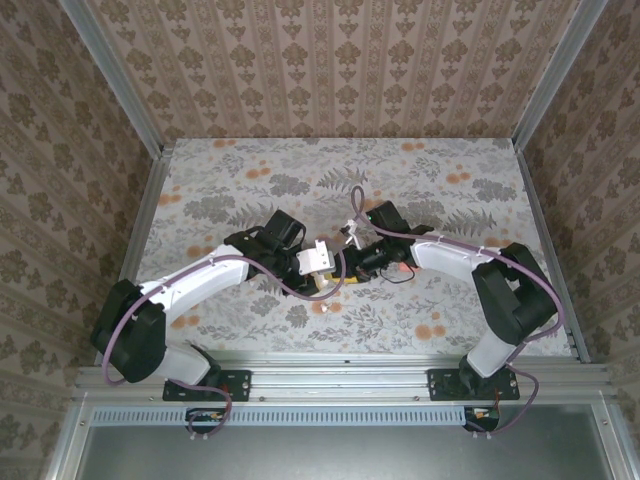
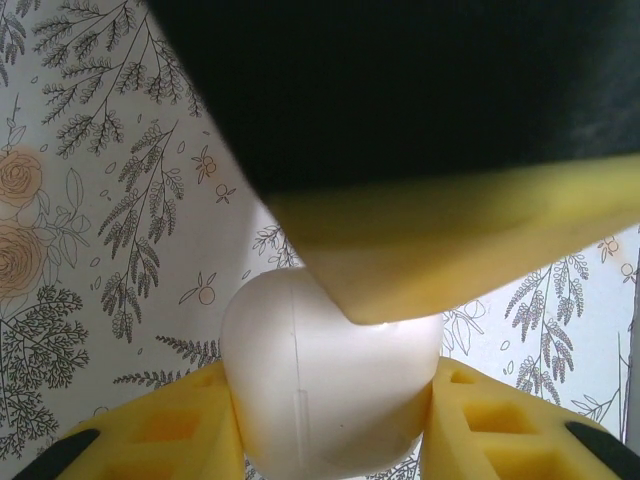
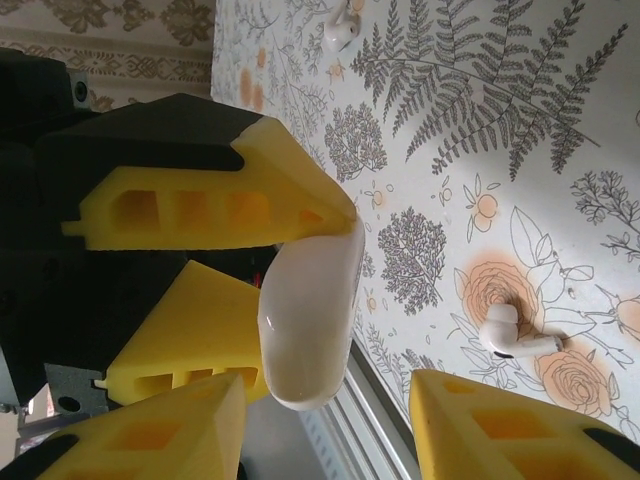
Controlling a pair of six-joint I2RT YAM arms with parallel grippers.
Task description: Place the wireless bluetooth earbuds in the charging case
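Note:
My left gripper is shut on the white pill-shaped charging case, held off the cloth at the table's middle. A thin seam runs down the case, which looks closed. My right gripper is open just beside it. Neither of its yellow fingers touches the case yet, and the case hangs just above the gap between its jaws. A white earbud with a stem lies on the cloth by orange flower prints. A second white earbud lies farther off.
The flowered tablecloth covers the table inside patterned walls. A metal rail runs along the near edge, well away from both grippers. Open cloth stretches toward the back and both sides.

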